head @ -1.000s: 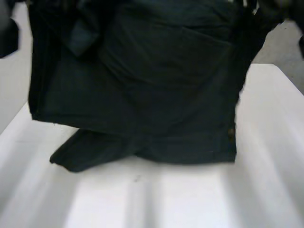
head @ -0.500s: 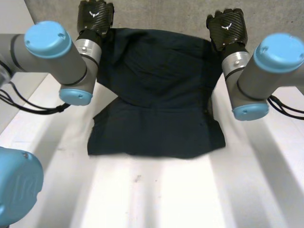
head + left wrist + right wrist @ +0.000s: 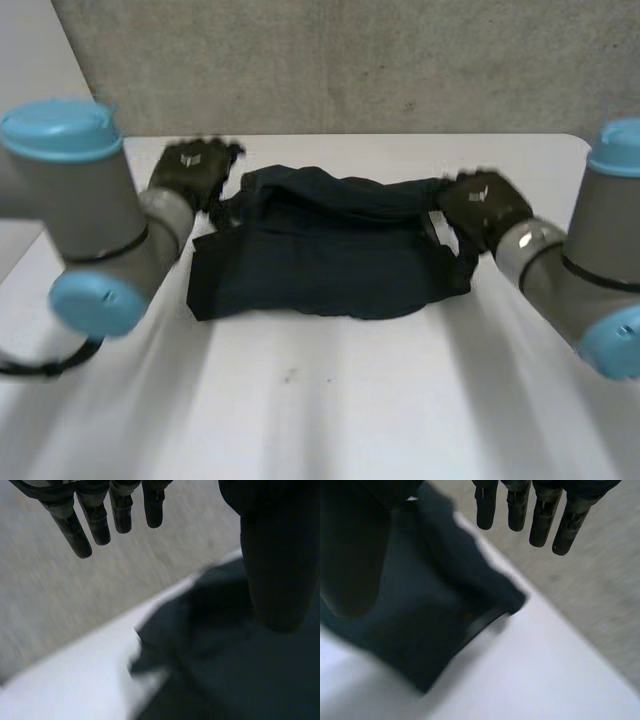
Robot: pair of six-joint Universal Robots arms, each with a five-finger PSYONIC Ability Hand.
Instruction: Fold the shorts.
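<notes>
The dark navy shorts (image 3: 325, 255) lie folded in a low heap across the middle of the white table (image 3: 330, 400), their far edge rumpled. My left hand (image 3: 190, 170) hovers at the shorts' far left corner, fingers (image 3: 95, 522) straight and apart from the thumb, holding nothing; the cloth (image 3: 225, 645) lies below it. My right hand (image 3: 480, 205) is at the far right corner, fingers (image 3: 540, 517) straight and spread, with the shorts' corner (image 3: 445, 615) lying loose beneath it on the table.
A grey concrete wall (image 3: 350, 60) rises behind the table's far edge. Both forearms reach in from the sides, the left (image 3: 110, 240) and the right (image 3: 570, 280). Bare tabletop stretches in front of the shorts.
Both hands held the shorts up high, carried them down toward the far side of the table, then let go. The cloth has dropped into a folded heap and both hands have opened.
</notes>
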